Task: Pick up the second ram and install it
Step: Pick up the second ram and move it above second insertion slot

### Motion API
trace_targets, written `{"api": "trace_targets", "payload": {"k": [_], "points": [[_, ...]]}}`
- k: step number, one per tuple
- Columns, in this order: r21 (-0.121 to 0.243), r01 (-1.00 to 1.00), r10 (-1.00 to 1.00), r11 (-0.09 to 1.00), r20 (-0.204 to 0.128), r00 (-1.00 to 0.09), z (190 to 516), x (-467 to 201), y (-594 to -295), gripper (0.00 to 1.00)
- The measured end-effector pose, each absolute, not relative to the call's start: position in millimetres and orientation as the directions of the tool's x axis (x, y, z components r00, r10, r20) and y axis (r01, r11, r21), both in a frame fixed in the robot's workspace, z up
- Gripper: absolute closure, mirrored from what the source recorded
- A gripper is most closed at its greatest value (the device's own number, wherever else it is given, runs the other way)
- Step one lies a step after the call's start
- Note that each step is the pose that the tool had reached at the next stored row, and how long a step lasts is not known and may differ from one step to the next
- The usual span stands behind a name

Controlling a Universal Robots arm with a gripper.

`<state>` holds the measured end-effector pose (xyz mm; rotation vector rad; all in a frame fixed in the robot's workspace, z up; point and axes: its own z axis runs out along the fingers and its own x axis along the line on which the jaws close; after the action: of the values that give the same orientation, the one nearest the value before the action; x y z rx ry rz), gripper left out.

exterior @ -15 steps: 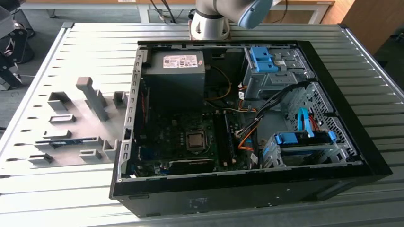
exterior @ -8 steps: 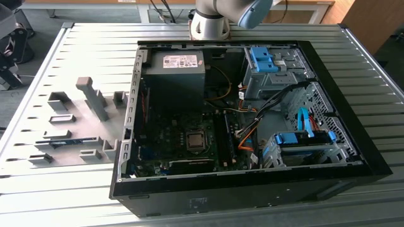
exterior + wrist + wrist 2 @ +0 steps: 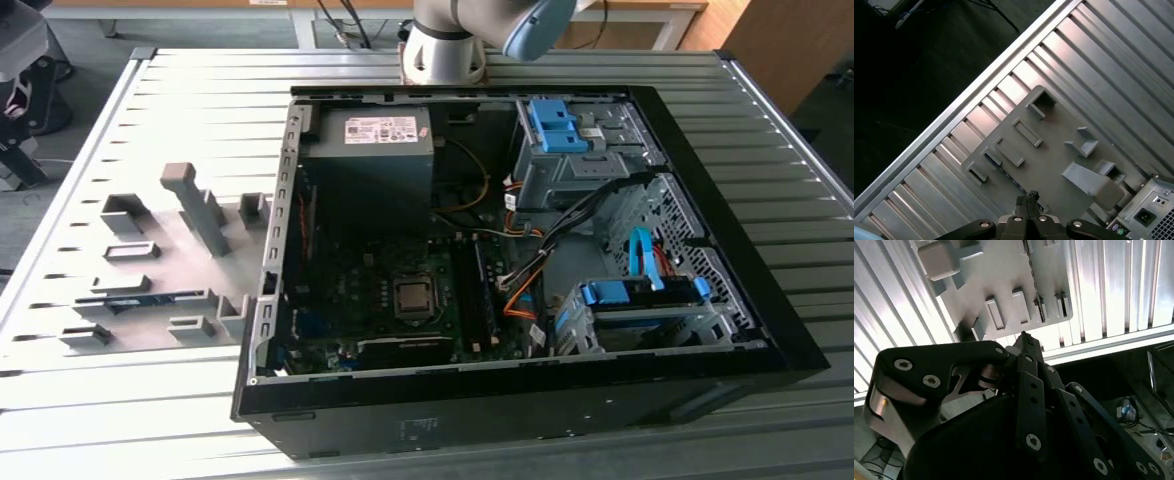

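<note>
At the exterior view's left, one grey holder plate (image 3: 174, 290) lies on the slatted table (image 3: 80, 400). Its slots stand parts on edge, probably so fingers can reach them from above. One second ram (image 3: 131, 299) sits in such a slot, a thin blue-green stick, untouched. The gripper (image 3: 1026, 196) hangs above this plate, clear of the stick, its fingers pressed together with nothing between them. In the middle, one open computer case (image 3: 754, 300) lies on its side, so its motherboard (image 3: 387, 300) faces up. Toward the exterior view's right are two latches: the upper blue latch (image 3: 554, 125) and the lower blue latch (image 3: 641, 293).
</note>
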<state>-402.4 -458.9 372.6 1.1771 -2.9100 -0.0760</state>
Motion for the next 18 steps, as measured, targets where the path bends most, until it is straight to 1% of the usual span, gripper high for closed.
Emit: {"api": "trace_targets", "payload": {"k": [4, 18], "points": [[0.045, -0.729, -0.729, 0.683, -0.017, -0.684, 372.6, -402.7, -459.0, 0.90], [0.045, -0.739, -0.739, 0.672, -0.016, -0.674, 372.5, -402.9, -459.0, 0.90]]}}
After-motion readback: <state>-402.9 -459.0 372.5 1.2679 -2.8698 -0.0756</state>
